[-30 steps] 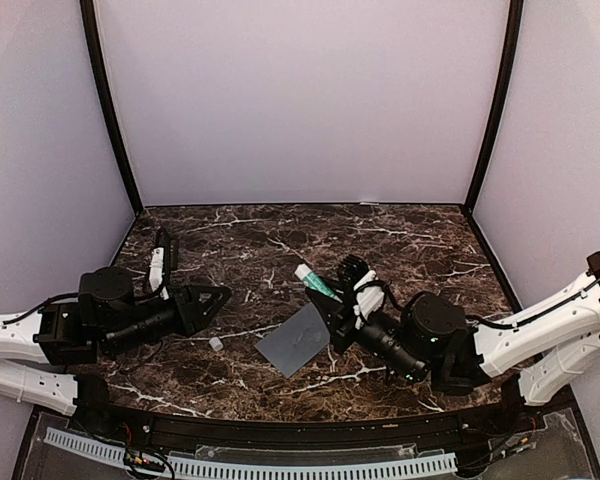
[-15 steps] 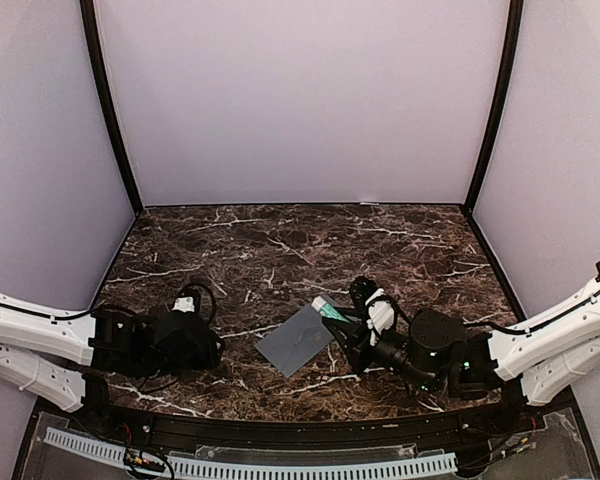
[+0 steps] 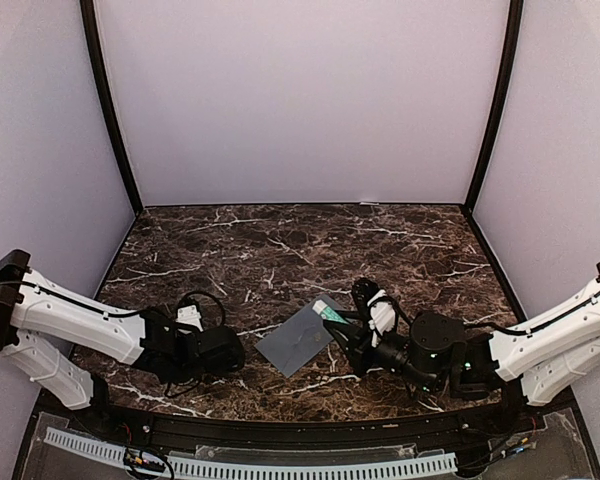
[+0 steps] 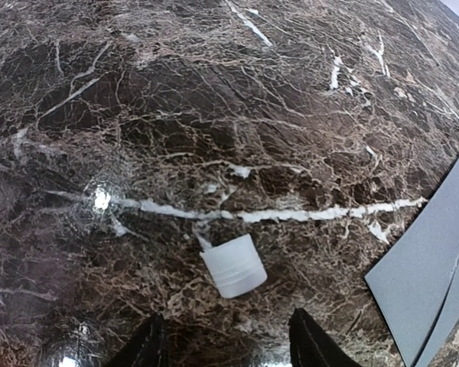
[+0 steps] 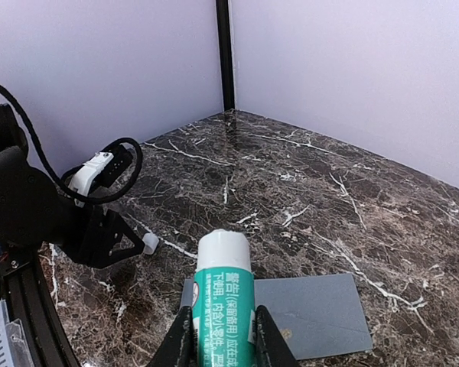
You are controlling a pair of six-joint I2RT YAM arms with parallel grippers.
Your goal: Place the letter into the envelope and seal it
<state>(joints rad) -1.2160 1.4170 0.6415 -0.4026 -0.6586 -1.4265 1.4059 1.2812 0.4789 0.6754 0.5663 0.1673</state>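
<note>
The grey-blue envelope (image 3: 296,339) lies flat on the marble, flap down; its corner shows in the left wrist view (image 4: 436,260). My right gripper (image 3: 340,322) hovers at its right edge, shut on a green-and-white glue stick (image 5: 224,302) that points over the envelope (image 5: 325,310). My left gripper (image 4: 228,348) is low over the table left of the envelope, jaws open. A small white cap (image 4: 232,266) lies just ahead of its fingertips (image 4: 148,345), not between them. The letter is out of view.
Dark marble table (image 3: 280,250) with pale walls on three sides and black corner posts (image 3: 110,110). In the right wrist view the left gripper (image 5: 107,238) and its looped cable (image 5: 99,172) sit left of the envelope, the cap (image 5: 149,244) at its tip.
My left arm swung in and down toward the white cap and its jaws widened. My right gripper came nearer and lower with the glue stick, then held still.
</note>
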